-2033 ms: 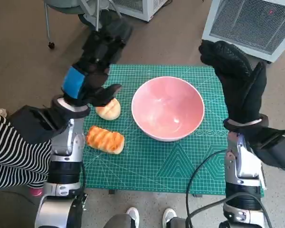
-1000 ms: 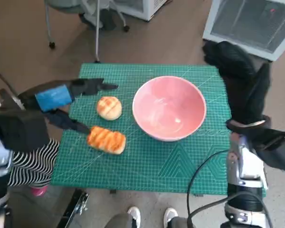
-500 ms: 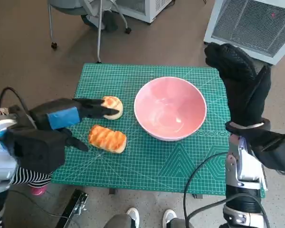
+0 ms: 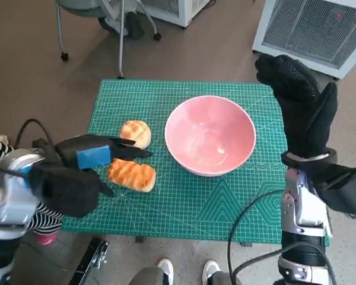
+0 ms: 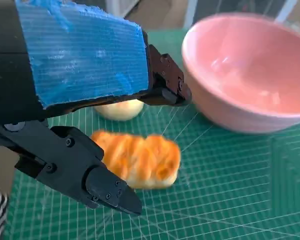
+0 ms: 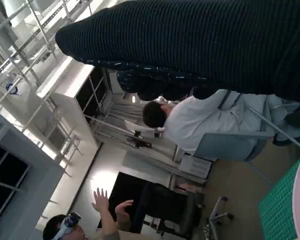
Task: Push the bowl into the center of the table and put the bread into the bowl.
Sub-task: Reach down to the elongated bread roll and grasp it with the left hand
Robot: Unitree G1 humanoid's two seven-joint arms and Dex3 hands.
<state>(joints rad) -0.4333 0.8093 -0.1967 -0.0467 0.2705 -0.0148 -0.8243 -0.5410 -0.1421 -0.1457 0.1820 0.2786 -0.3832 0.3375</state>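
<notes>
Worktop (image 4: pixel 184 205) covered by a green gridded cutting mat, seen from above. Directly on it: a pink bowl (image 4: pixel 210 135) near the middle, upright; a round bread roll (image 4: pixel 135 133) just beside the bowl's left side; an oblong striped bread (image 4: pixel 132 174) just nearer than the roll, apart from the bowl.

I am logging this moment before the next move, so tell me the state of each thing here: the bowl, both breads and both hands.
Pink bowl: upright on the green mat, empty.
Long striped bread: lying on the mat, outside the bowl, not held.
Round bun: on the mat beside the bowl, not held.
Left hand: open, fingers spread over the long striped bread, holding nothing.
Right hand: raised beside the bowl, holding nothing; fingers look bent.
</notes>
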